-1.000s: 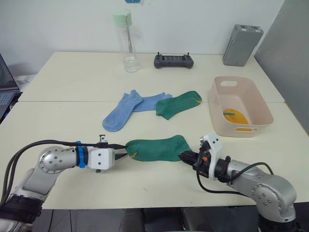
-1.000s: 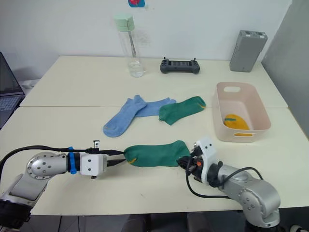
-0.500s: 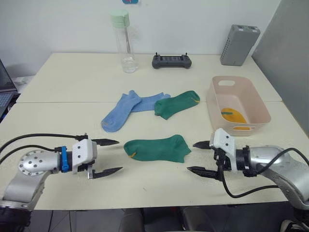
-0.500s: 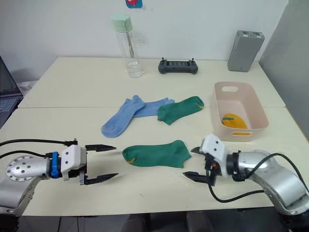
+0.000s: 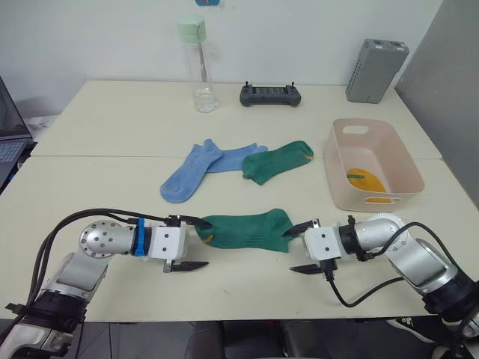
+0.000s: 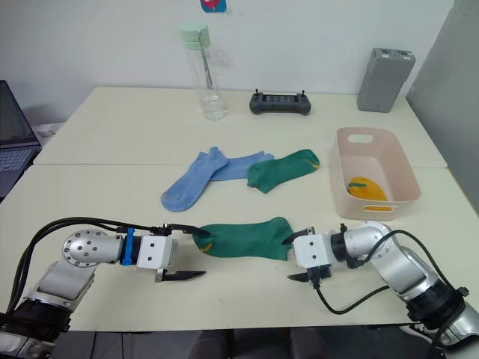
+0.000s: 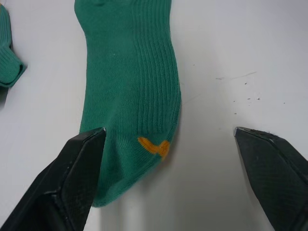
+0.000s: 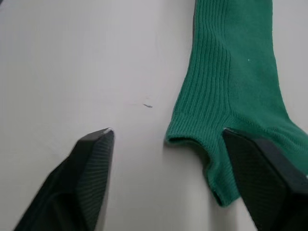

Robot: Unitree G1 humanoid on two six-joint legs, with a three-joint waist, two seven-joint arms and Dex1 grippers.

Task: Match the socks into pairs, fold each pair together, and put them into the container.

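Note:
A dark green sock [image 5: 247, 228] lies flat near the table's front edge. My left gripper [image 5: 203, 243] is open at its yellow-marked toe end [image 7: 154, 146], with one finger [image 7: 72, 183] over the sock's edge. My right gripper [image 5: 294, 249] is open at the cuff end [image 8: 192, 137], with one finger [image 8: 260, 168] above the cuff. A second green sock [image 5: 277, 161] and two light blue socks [image 5: 191, 172] lie overlapping mid-table. The pink container [image 5: 337, 172] at the right holds a mustard-yellow sock [image 5: 364, 181].
At the back stand a clear water bottle [image 5: 196, 63], a black controller [image 5: 269, 94] and a grey upright box [image 5: 376, 69]. A laptop [image 5: 7, 134] sits at the far left edge. The cables of both arms trail along the front edge.
Several seconds ago both grippers were shut on the sock's ends. They then opened and drew apart. Now, still open, they have moved back in to the two ends.

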